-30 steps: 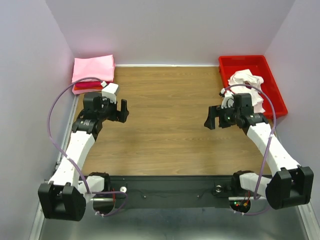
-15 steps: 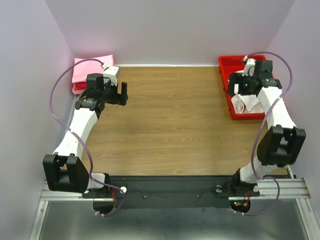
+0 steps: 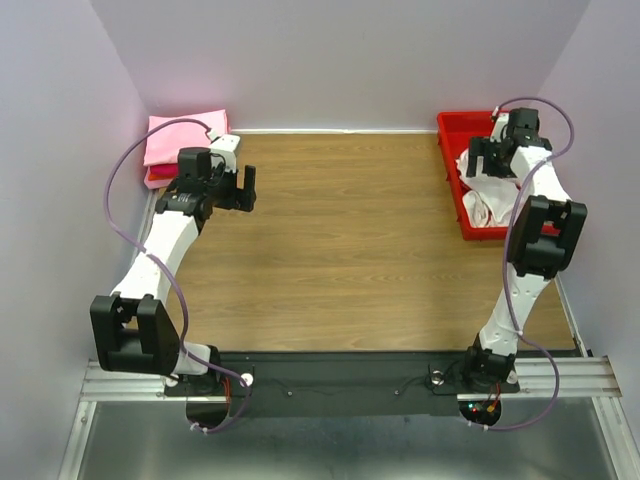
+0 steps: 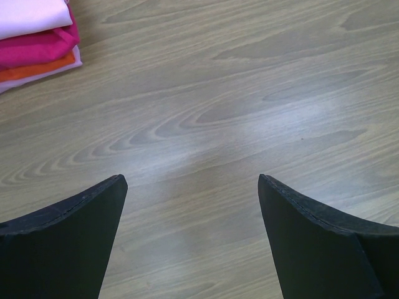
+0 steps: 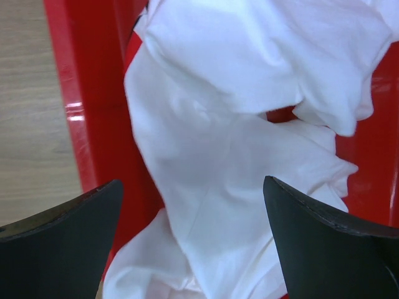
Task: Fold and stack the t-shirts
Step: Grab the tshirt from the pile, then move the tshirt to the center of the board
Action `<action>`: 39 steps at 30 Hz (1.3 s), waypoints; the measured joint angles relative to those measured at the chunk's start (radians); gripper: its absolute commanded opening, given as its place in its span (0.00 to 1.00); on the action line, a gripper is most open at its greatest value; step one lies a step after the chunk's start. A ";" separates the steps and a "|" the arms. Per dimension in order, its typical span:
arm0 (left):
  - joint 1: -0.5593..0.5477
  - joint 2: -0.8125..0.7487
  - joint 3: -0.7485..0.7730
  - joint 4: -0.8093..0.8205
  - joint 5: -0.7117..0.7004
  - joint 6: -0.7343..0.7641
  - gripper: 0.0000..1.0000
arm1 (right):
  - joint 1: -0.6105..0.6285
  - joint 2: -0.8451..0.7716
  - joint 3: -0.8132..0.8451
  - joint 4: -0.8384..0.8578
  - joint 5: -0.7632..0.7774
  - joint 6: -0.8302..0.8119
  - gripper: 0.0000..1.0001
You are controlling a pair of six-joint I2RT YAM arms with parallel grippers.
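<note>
- The right arm has swung off the table (image 3: 340,230) and reached out over the red tray (image 3: 452,190) at the far right corner. A second ago it hung over the bare wood.
- The right jaws now hover directly above the crumpled white t-shirt (image 5: 212,156), spread wide and holding nothing. The cloth lies bunched in the tray, spilling toward its near end, and is not yet touched as far as the wrist view shows.
- The left arm has stretched toward the far left and has hardly moved in the last half second. The left jaws are also released and empty above bare wood.
- The folded stack (image 4: 34,43) of pink and red tees sits in the far left corner, just beyond the left jaws.
- Judging by this, the next shirt is about to be picked up: the right arm likely descends and pinches the white cloth, while the left waits to help spread it.
</note>
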 measured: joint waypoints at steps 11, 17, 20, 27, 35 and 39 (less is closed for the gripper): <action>0.000 0.052 0.000 0.001 -0.015 0.019 0.99 | -0.004 0.175 0.009 0.008 0.011 -0.002 0.91; 0.002 0.065 0.000 0.000 -0.022 0.024 0.99 | -0.018 0.178 0.003 0.016 0.035 -0.018 0.42; 0.009 0.065 0.001 -0.001 -0.020 0.026 0.99 | -0.032 0.167 0.003 0.014 0.050 -0.032 0.11; 0.063 0.069 0.060 -0.032 0.048 0.022 0.99 | -0.045 0.064 0.108 -0.061 0.035 -0.069 0.00; 0.193 0.069 0.175 -0.079 0.207 0.016 0.98 | -0.045 -0.151 0.411 -0.152 -0.235 -0.042 0.01; 0.201 0.048 0.202 -0.093 0.273 0.029 0.98 | -0.031 -0.290 0.433 -0.156 -0.407 0.019 0.00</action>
